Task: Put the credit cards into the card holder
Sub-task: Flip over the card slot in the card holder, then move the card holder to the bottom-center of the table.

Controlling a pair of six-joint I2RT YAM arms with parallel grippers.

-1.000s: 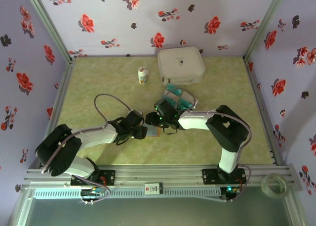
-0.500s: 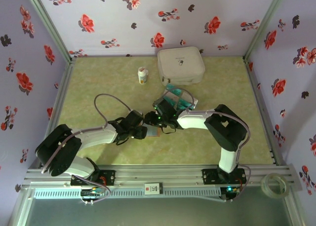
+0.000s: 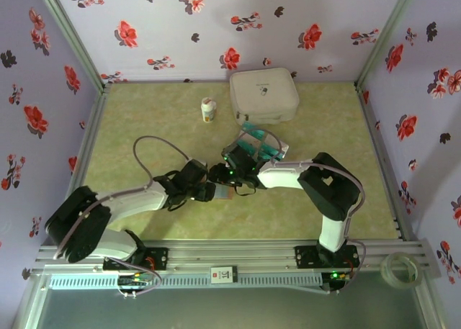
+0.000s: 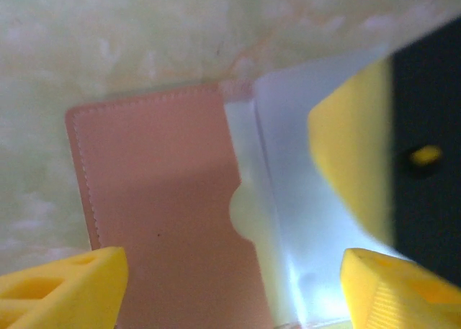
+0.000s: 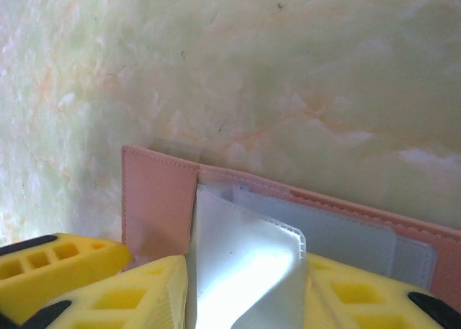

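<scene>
While the small pink leather-like folding card holder (image 4: 158, 199) lies open on the green marbled counter (image 3: 144, 127) between both arms, treat this as the pocket-opening step. Your left fingers (image 3: 207, 191) are spread wide over the holder, one at each side of it in the left wrist view; bring them down on the pink panel to pin it, since a light wallet will probably slide once anything pushes into a slot. Your right fingers (image 3: 222, 176) stand either side of a pale translucent pocket flap (image 5: 245, 264) that rises off the blue-grey lining; whether they actually clamp it cannot be told. Lift that flap only enough to show a mouth, and keep the pull along the counter, not upward. Holder pockets: no teal seen in either wrist view, so judge them unfilled. The teal-green credit cards (image 3: 258, 143) lie in a loose pile just beyond the right arm, apart from the holder. The big white rounded case (image 3: 263, 95) is shut, contents hidden. A small white bottle (image 3: 208, 111) stands beside it.
</scene>
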